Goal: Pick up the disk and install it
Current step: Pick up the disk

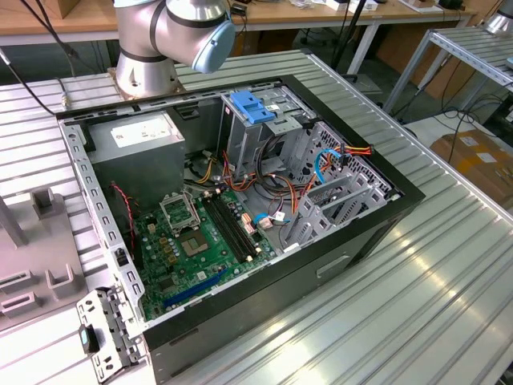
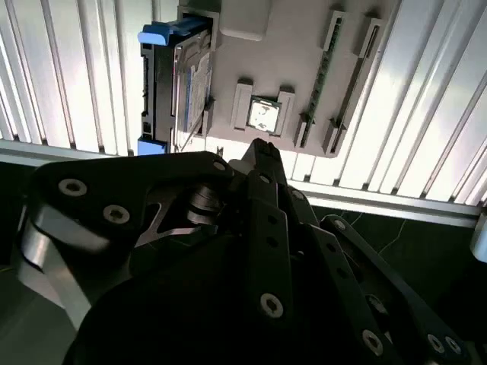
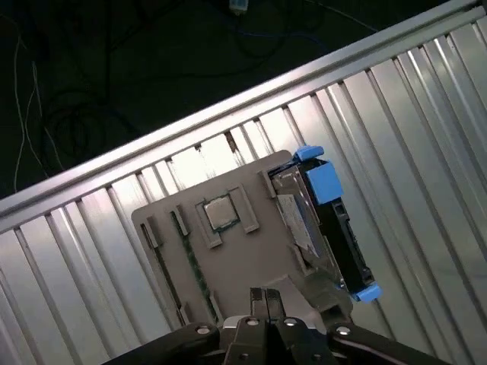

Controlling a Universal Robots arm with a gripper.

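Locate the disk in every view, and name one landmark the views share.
Second wrist view: the disk stands on edge, held at one end of the grey tray.
First wrist view: the disk stands on edge at that same end of the grey tray.
Exterior view: the grey tray lies at the exterior view's left edge, beside the computer case.
Shared landmark: the grey tray.

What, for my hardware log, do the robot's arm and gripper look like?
The arm is silver-grey metal with rounded joints, one closed by a light-blue cap, on a round silver base. The gripper is matte black: flat linkage bars that taper to a narrow end, studded with silver screw heads. No markings can be made out.
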